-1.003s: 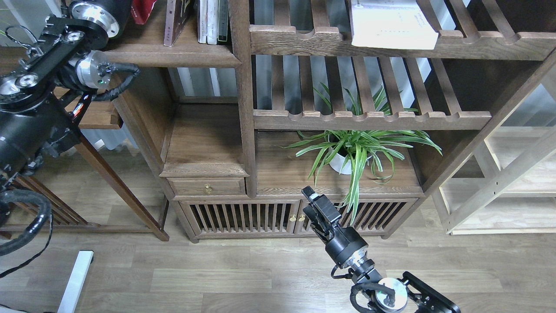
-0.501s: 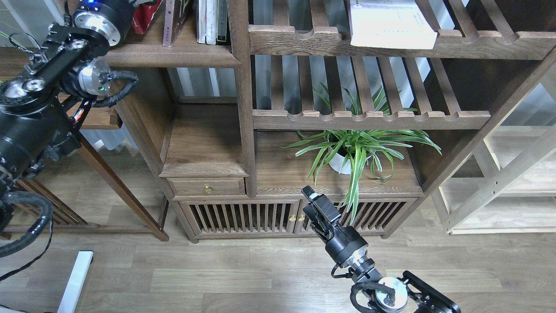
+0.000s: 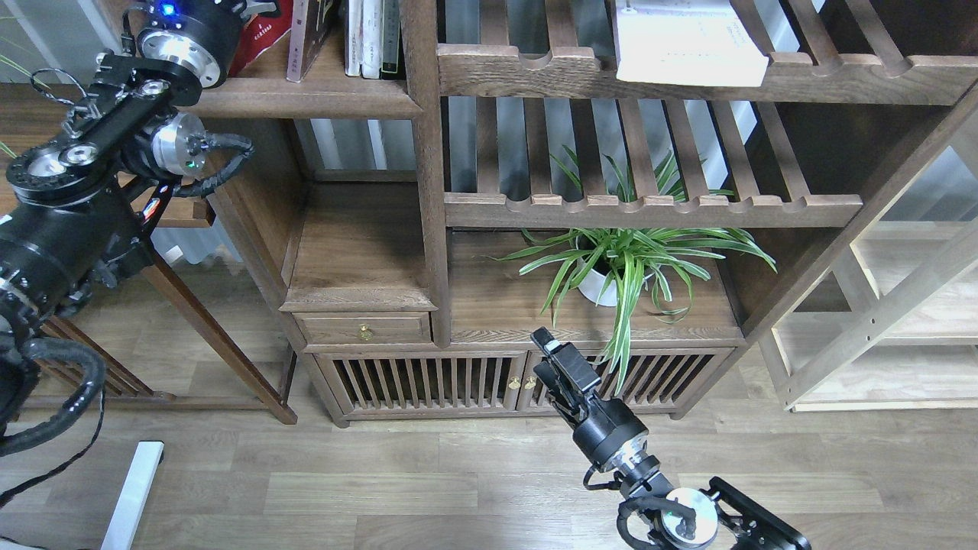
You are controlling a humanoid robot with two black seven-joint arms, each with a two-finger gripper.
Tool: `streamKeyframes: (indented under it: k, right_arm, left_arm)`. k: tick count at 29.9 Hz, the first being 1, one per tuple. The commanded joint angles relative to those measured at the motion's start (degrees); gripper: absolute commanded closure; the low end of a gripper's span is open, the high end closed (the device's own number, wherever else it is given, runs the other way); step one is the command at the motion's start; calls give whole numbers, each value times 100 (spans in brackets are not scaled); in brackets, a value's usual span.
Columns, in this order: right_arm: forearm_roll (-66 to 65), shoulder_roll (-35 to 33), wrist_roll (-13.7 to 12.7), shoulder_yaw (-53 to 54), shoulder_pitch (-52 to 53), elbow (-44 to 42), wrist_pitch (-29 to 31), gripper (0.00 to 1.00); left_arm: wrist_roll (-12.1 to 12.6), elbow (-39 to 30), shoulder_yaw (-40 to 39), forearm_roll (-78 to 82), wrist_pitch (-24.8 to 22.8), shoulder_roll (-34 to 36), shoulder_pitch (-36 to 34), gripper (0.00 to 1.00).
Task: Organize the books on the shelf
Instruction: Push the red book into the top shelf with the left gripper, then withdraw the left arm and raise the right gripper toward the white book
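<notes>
reaching up to the top of the view, my left arm (image 3: 114,130) had its far end at the shelf (image 3: 306,98), and the left gripper itself was cut off by the edge, so i could not tell if its fingers were apart or together. the red book (image 3: 263,34) leaned right beside that end of the arm, tipped over to one side, and i could not tell if the hand touched it. i think the arm was up there because the red book needed to stand straight like the others. just past the red book, farther from the hand, stood the maroon book (image 3: 306,38), nearly upright with its bottom on the board. past that one stood some thin books (image 3: 373,38), pressed close together against the wooden post (image 3: 424,168), which i think kept them from falling. the thick white book (image 3: 688,42) was well apart from the left hand, lying flat on a slatted rack (image 3: 688,76) on the other side of the post, so it was not on the shelf yet. my right gripper (image 3: 552,359) hung low, far below all the books, near the green plant (image 3: 626,260). its fingers looked close together with nothing in them. i think it waited there so it would not bump anything.
</notes>
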Motion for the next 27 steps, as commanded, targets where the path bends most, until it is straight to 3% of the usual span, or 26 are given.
streamKeyframes:
  k: [1, 21, 25, 27]
  right_arm:
    - [-7, -17, 1, 0, 0, 17, 0, 1]
    - [-7, -447, 9, 132, 18, 52, 0, 1]
    - [-7, -500, 9, 272, 35, 70, 0, 1]
    - [-7, -509, 9, 308, 53, 79, 0, 1]
  left_arm:
    - [-1, 11, -7, -91, 11, -8, -153, 64]
    - [-9, 11, -51, -724, -33, 1, -1155, 62]
    - [-71, -68, -42, -751, -59, 1, -1155, 56]
    - [-141, -138, -7, -751, -164, 18, -1077, 48]
